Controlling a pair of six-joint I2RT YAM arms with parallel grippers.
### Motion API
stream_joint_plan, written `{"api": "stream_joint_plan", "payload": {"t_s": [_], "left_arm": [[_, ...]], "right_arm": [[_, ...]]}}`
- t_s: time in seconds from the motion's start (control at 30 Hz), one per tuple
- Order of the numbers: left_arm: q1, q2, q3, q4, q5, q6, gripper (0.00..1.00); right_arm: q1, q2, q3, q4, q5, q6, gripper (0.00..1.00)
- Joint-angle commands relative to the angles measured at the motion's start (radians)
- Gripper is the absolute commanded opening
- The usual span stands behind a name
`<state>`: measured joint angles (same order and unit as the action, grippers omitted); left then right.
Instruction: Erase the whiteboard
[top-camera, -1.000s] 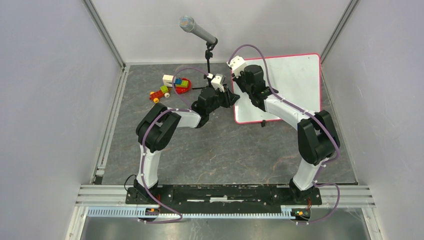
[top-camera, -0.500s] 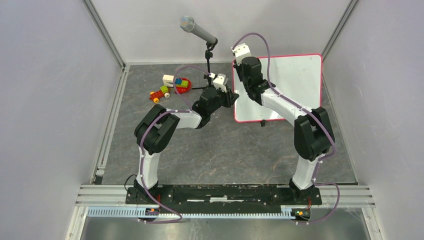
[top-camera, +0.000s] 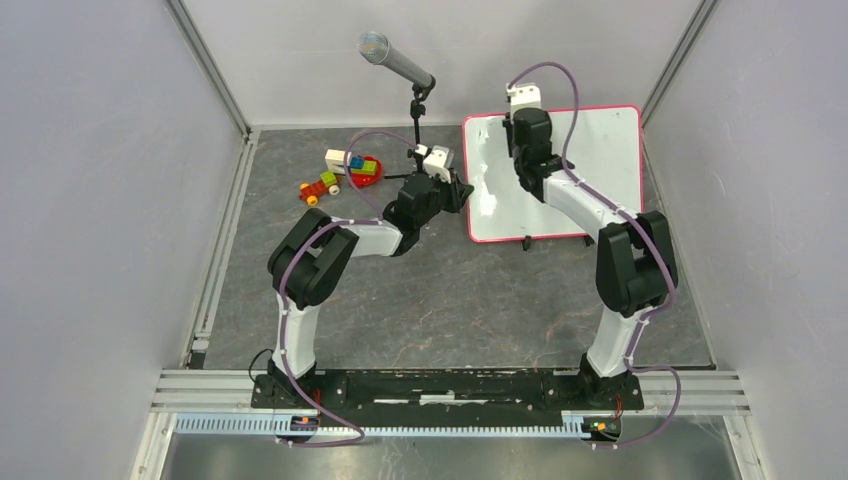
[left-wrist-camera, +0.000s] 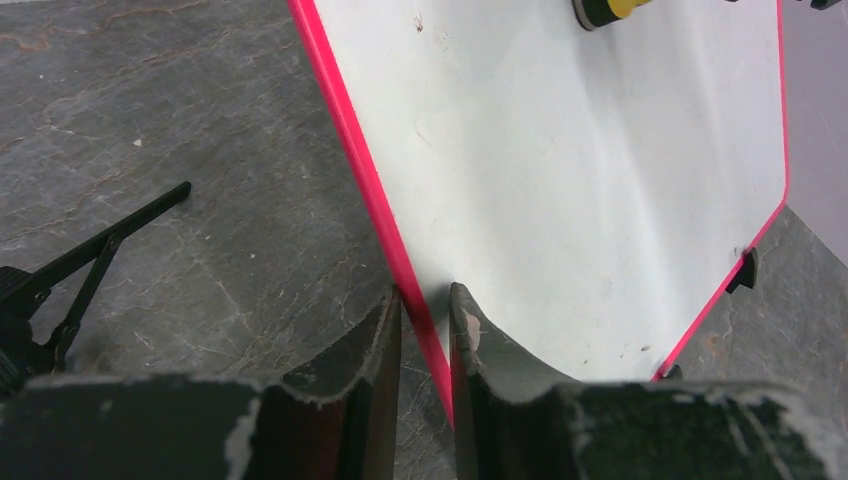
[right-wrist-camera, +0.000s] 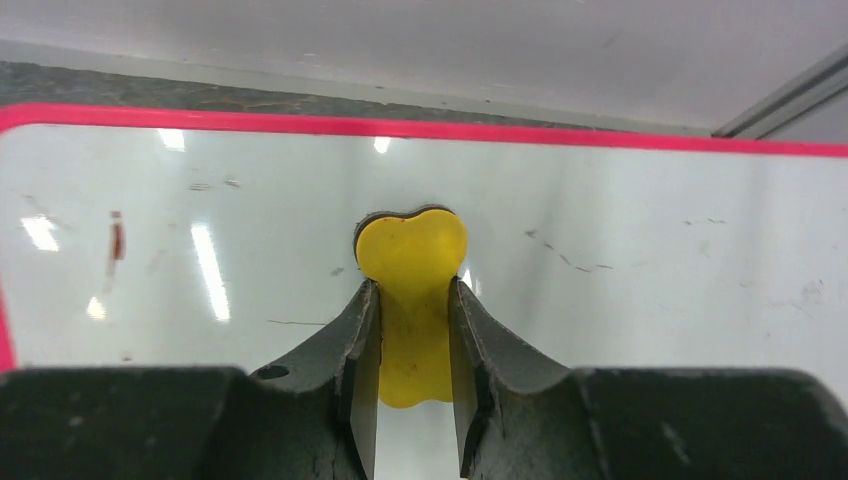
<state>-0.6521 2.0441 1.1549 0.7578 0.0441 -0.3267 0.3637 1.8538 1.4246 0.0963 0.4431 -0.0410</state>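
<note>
Whiteboard (top-camera: 600, 170): sits at the far right of the grey stone-patterned table (top-camera: 400, 300). Its far edge is close to the back wall and its right edge is near the side wall. It has a thin pink-red frame and rounded corners.
Board surface: mostly white. The right wrist view shows a short red streak (right-wrist-camera: 117, 235) near the left edge, a few thin dark lines and strips of lamp glare.
Board clips: two small black clips show at the near edge in the top view.
Board lie: the left edge is raised off the table.
Left gripper (top-camera: 460, 192): at the board's left edge. In its wrist view the left gripper (left-wrist-camera: 425, 300) has its two fingers drawn close on either side of the pink frame, pinching the rim, one finger over the table side and one over the white face.
Right gripper (top-camera: 527, 140): over the far left part of the board, near the far frame.
Eraser (right-wrist-camera: 412, 250): yellow, lobed at the top, with a dark rim underneath, against the white surface. The right gripper (right-wrist-camera: 412, 290) is clamped on its narrow waist. The left wrist view catches it as a yellow-and-black piece (left-wrist-camera: 600, 8) at the top of frame.
Microphone (top-camera: 395, 60): on a black stand beyond the left gripper, head tilted up to the left; one stand leg (left-wrist-camera: 90, 260) rests on the table just left of the board.
Toy blocks (top-camera: 345, 168): a coloured cluster on the table, well left of the board.
</note>
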Motion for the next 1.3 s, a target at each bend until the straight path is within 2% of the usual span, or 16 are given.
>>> {"api": "stream_joint_plan", "payload": {"t_s": [0.0, 0.07, 0.2, 0.37, 0.47, 0.67, 0.83, 0.9, 1.07, 1.27], "left_arm": [[0.0, -0.023, 0.002, -0.009, -0.04, 0.089, 0.02], [0.0, -0.025, 0.002, -0.01, -0.041, 0.089, 0.02], [0.0, -0.023, 0.005, -0.011, -0.041, 0.09, 0.02], [0.008, -0.009, 0.017, -0.007, 0.024, 0.037, 0.04], [0.038, 0.008, 0.024, -0.001, 0.083, -0.043, 0.22], [0.078, 0.053, 0.062, 0.002, 0.189, -0.124, 0.44], [0.077, 0.112, 0.132, -0.011, 0.284, -0.169, 0.51], [0.077, 0.135, 0.154, -0.021, 0.296, -0.184, 0.5], [0.071, 0.151, 0.174, -0.034, 0.279, -0.179, 0.39], [0.062, 0.118, 0.157, -0.082, 0.199, -0.112, 0.09]], "right_arm": [[-0.031, -0.038, -0.022, 0.014, -0.112, 0.035, 0.25], [-0.009, -0.028, -0.009, 0.017, -0.152, 0.019, 0.24], [0.059, -0.01, 0.013, 0.016, -0.137, -0.048, 0.24], [0.084, -0.057, -0.046, 0.071, -0.17, -0.038, 0.24], [0.086, -0.083, -0.064, 0.1, -0.18, -0.036, 0.24], [0.085, -0.085, -0.049, 0.096, -0.159, -0.063, 0.25], [0.086, -0.059, 0.014, 0.059, -0.133, -0.108, 0.24], [0.085, -0.056, 0.013, 0.072, -0.126, -0.126, 0.25], [0.09, -0.001, 0.092, 0.027, -0.193, -0.154, 0.25], [0.113, 0.038, 0.127, -0.025, -0.149, -0.161, 0.24]]}}
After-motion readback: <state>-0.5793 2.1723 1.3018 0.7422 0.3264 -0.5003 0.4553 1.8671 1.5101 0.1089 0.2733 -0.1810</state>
